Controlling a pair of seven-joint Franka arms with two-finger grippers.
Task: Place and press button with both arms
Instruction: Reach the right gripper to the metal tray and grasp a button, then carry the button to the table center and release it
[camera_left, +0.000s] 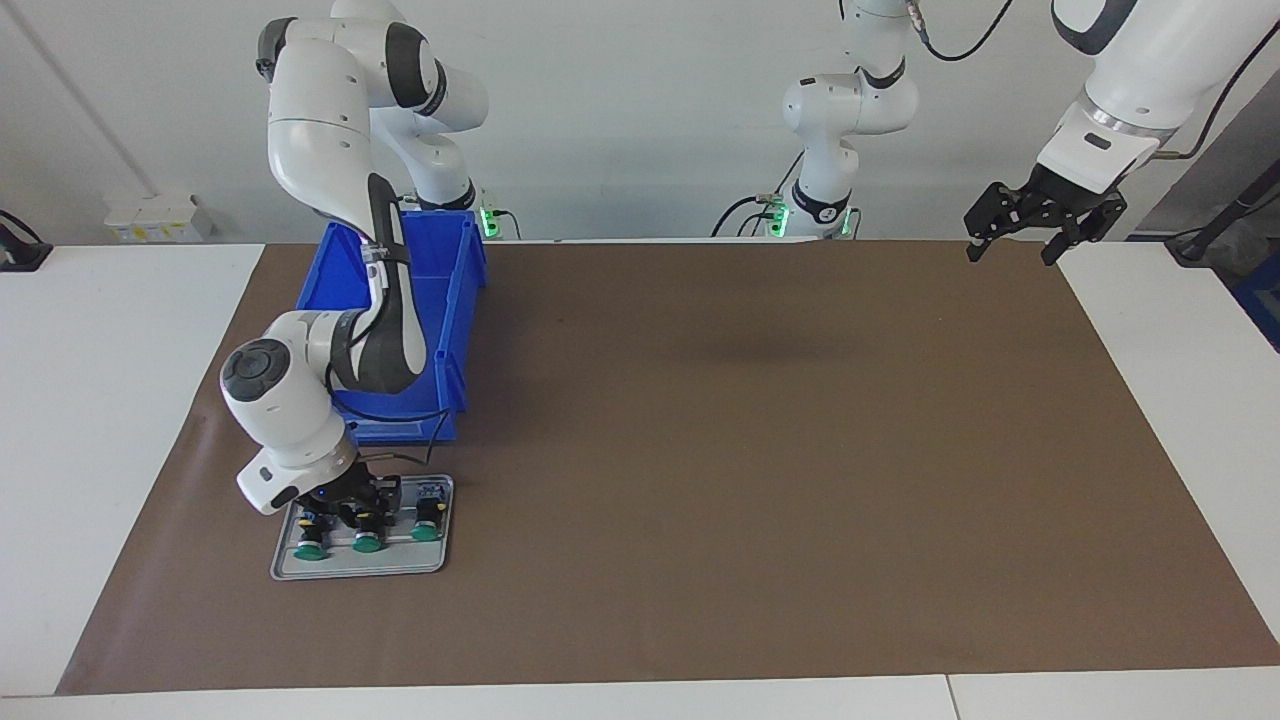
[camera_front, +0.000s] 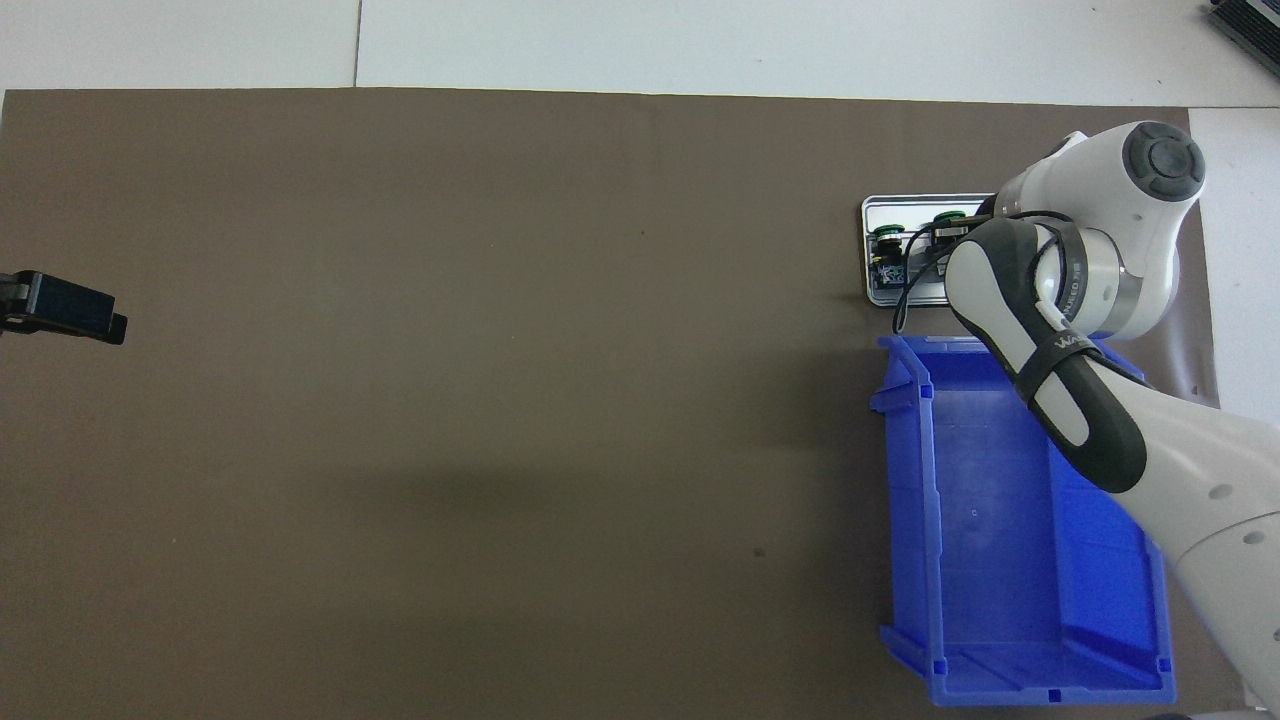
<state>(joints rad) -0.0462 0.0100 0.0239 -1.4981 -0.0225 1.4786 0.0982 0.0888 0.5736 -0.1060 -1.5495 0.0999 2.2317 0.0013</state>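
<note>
Two high cameras, half a turn apart, share the table (camera_left: 700, 420).

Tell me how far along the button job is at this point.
Early. Nothing is placed yet: all three green buttons lie in the grey tray, and the blue bin looks empty. In hand: the right gripper is down in the tray, shut around the buttons, though which one it grips is unclear. The left gripper waits, open, in the air. Lifting, placing and pressing remain.

Right hand (camera_left: 352, 505) lowered and closed; left hand (camera_left: 1040, 225) raised, spread.
</note>
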